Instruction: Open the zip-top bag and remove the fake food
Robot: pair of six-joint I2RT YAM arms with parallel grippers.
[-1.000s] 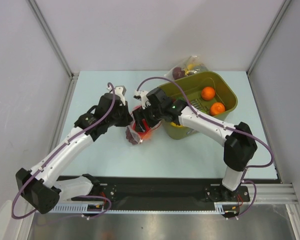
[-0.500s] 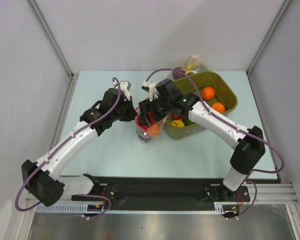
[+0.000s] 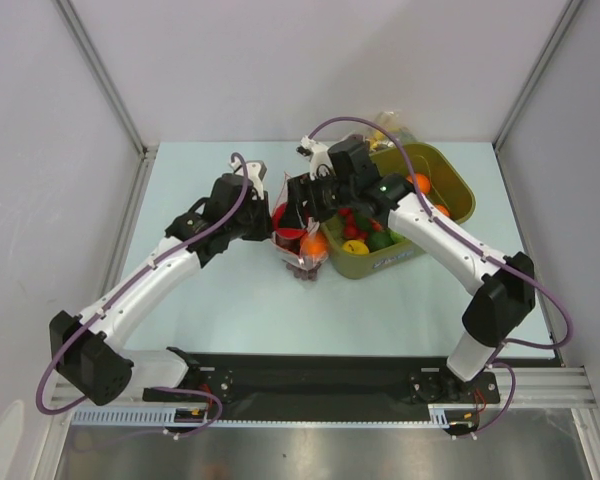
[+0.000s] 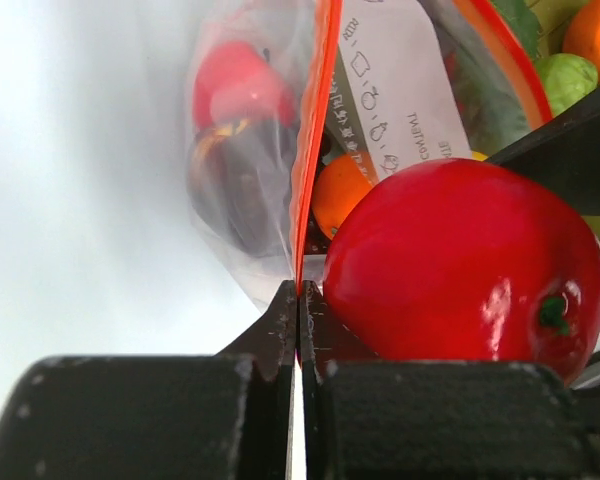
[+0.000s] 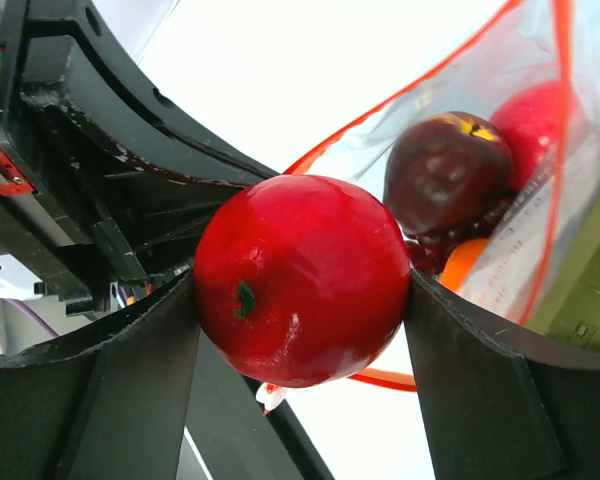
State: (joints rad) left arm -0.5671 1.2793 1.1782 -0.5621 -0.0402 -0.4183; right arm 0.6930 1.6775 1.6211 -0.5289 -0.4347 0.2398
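The zip-top bag [image 3: 302,250] hangs between the two grippers at the table's middle, its mouth open. My left gripper [image 4: 300,300] is shut on the bag's red-orange zip strip [image 4: 316,140]. My right gripper [image 5: 300,300] is shut on a red apple [image 5: 302,280] just outside the bag's mouth; the apple also shows in the left wrist view [image 4: 465,270]. Inside the bag I see a dark maroon fruit [image 5: 447,170], an orange one [image 5: 460,262] and another red fruit [image 5: 536,120]. In the top view the left gripper [image 3: 268,226] and the right gripper [image 3: 298,212] meet above the bag.
An olive green bin [image 3: 450,215] stands right of the bag and holds oranges [image 3: 416,184], a green lime and small red pieces. A second clear bag with yellow and dark fruit [image 3: 385,130] lies behind the bin. Grey walls close the table at back and sides.
Both grippers have moved right and toward the back, the left one shifting the bag toward the bin. The bag hangs more upright now.
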